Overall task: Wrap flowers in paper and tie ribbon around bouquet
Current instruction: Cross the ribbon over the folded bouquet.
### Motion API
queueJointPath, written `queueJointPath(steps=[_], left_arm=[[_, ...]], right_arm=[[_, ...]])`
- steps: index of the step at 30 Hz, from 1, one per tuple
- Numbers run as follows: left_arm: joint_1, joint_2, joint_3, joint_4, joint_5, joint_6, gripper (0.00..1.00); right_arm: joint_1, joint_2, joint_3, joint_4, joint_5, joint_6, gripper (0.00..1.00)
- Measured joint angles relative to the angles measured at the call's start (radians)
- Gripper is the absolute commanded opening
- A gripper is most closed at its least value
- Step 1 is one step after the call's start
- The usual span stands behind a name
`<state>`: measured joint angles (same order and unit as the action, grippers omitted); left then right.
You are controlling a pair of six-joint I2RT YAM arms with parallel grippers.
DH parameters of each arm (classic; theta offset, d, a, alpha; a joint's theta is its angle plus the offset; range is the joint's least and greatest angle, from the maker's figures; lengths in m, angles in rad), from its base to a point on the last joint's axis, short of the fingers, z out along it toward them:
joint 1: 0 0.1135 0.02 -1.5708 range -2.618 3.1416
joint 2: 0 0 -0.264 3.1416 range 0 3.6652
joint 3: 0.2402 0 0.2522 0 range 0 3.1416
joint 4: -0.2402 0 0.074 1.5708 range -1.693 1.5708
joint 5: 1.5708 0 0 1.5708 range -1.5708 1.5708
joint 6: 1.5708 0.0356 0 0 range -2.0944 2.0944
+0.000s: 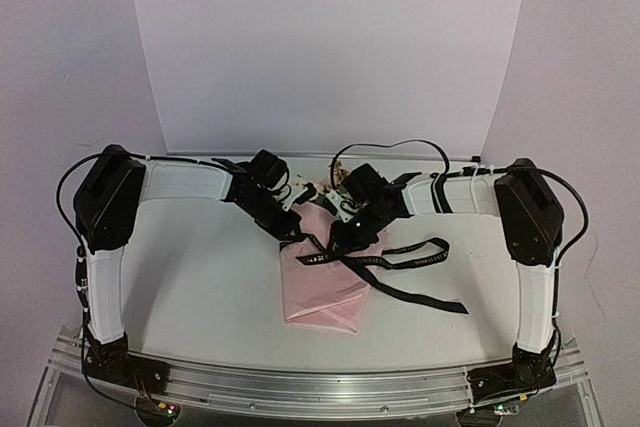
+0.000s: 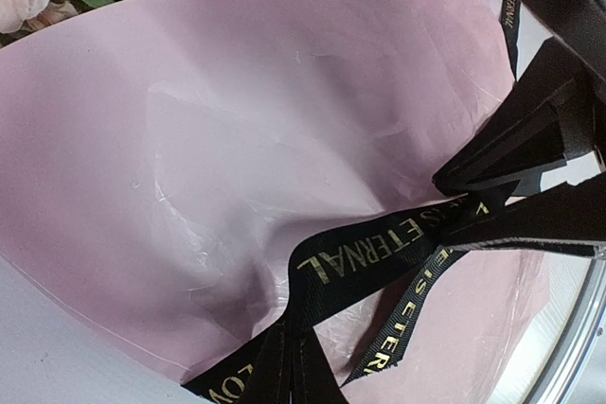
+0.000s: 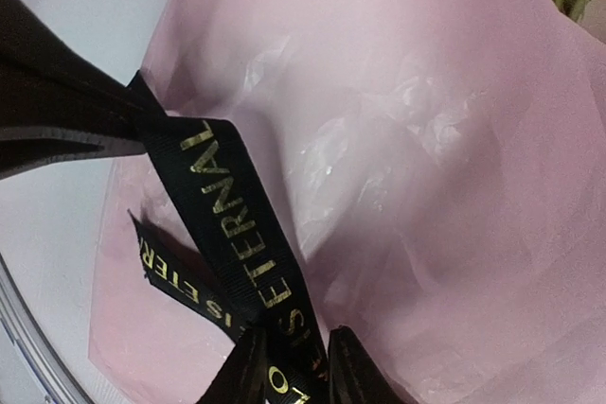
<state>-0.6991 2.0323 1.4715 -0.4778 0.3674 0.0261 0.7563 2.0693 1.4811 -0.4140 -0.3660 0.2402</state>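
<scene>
Tying is being carried out: one strand of the ribbon point(image 2: 369, 243) is being clenched by the left gripper point(image 2: 289, 366). In the middle of the table point(image 1: 200, 277) the flowers point(image 1: 318, 190) are being enclosed by the thin, crinkled pink paper point(image 1: 320, 292), folded into a wedge. The glossy lettered strand is between the open fingers of the right gripper point(image 3: 295, 371); next, both ends probably need pulling apart evenly

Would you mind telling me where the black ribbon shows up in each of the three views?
Top external: the ribbon crosses the middle of the pink paper, loop and tail trailing right.
Left wrist: the ribbon runs from bottom centre to the right edge.
Right wrist: the ribbon runs from the left edge to bottom centre.
Shared landmark: the pink paper under it.
</scene>
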Motion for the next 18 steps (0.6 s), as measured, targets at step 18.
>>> queueJointPath(steps=[18], left_arm=[[0.003, 0.000, 0.000, 0.001, 0.013, 0.000, 0.00]], right_arm=[[0.000, -0.088, 0.000, -0.013, 0.111, 0.029, 0.18]])
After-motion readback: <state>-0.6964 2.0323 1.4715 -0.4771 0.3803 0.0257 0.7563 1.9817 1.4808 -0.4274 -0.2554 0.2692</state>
